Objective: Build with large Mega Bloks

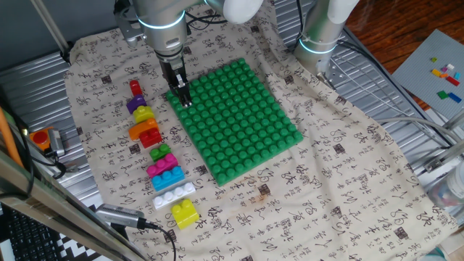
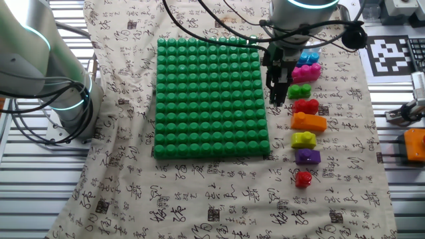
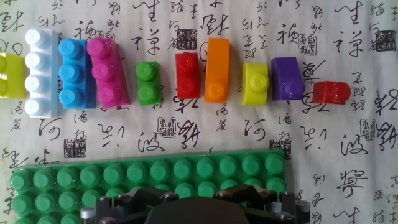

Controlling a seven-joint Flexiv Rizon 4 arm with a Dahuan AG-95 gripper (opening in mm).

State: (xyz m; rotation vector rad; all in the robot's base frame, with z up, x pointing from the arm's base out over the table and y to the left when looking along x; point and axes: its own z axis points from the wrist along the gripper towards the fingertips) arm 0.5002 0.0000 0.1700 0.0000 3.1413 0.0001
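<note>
Bricks [image 1: 161,163] lie in one loose row on the patterned cloth [image 1: 341,181], running down the left of one fixed view just beside the green baseplate [image 1: 235,119]: small red [image 1: 135,88], purple [image 1: 135,104], yellow [image 1: 143,114], orange [image 1: 142,129], red [image 1: 151,138], green [image 1: 160,153], pink [image 1: 162,166], blue [image 1: 167,178], white [image 1: 174,195] and a last yellow one [image 1: 184,213] at the lower end. In the hand view the same row fills the top of the frame, each brick apart from the plate. No brick sits on the baseplate studs, so by the look of it building has not begun; every piece is left to place. The gripper [image 1: 185,101] hangs over the plate's left edge, near the purple and yellow bricks, and carries nothing (its fingers are spread). Tiny coloured bricks [image 1: 446,74] on a grey plate at the upper right lie well apart on the desk
</note>
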